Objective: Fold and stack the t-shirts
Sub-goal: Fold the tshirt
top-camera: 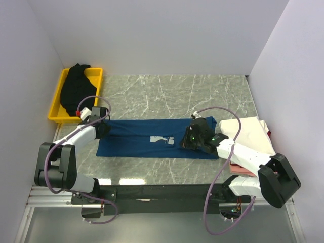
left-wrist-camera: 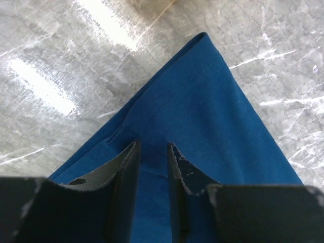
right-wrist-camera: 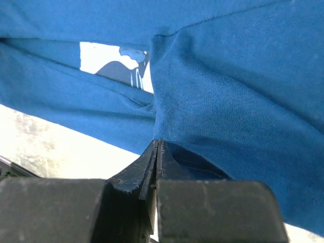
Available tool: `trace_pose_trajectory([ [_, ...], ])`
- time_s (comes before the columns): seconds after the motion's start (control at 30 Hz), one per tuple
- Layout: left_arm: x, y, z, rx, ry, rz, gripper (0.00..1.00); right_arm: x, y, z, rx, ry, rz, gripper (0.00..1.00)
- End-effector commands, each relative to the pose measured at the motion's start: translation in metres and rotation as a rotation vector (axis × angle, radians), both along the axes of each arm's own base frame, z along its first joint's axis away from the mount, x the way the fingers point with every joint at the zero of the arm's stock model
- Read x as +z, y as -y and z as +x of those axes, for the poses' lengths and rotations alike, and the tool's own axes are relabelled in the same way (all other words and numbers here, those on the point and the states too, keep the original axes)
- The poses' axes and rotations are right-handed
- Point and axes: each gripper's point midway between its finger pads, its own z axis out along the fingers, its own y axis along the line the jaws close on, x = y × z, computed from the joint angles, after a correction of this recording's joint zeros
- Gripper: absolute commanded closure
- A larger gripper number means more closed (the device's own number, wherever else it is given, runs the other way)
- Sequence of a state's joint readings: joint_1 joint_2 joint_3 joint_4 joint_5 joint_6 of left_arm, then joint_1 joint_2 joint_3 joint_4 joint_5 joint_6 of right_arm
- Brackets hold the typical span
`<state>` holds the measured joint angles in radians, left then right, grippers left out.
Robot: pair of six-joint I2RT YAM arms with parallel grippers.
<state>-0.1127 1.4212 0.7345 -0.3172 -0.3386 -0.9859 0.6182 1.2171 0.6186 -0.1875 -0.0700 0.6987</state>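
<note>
Dark blue t-shirt (top-camera: 136, 137) lies spread on the table (top-camera: 167, 93) near the yellow bin (top-camera: 57, 104). My right pincer (right-wrist-camera: 156, 149) is clenched on the end farthest from the bin, while the left pincer (left-wrist-camera: 152, 147) stands released over the bin-side corner, so pulling now could drag the cloth crooked

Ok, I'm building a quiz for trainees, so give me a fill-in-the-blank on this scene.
The black t-shirt lies in a ___ tray. The right gripper is ___ on the blue t-shirt. The left gripper has its jaws ___ at that shirt's corner.
Missing words: yellow; shut; open.
</note>
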Motion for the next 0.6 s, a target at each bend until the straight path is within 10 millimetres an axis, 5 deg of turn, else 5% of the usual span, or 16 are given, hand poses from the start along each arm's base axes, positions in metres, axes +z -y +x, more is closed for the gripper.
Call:
trace_pose_trajectory([
  [0.0,0.019,-0.001,0.009,0.011,0.086,0.004,0.67,0.002,-0.009,0.005,0.01,0.016,0.01,0.98],
  [0.17,0.033,0.003,0.013,-0.007,0.13,-0.012,0.65,0.008,-0.009,-0.002,0.019,0.035,0.028,0.66],
  [0.33,0.05,0.017,0.022,-0.085,0.185,-0.043,0.59,0.03,0.002,-0.004,-0.009,0.077,0.013,0.56],
  [0.57,0.049,0.086,0.015,-0.32,0.174,-0.06,0.62,0.03,0.043,0.024,-0.147,0.059,-0.054,0.53],
])
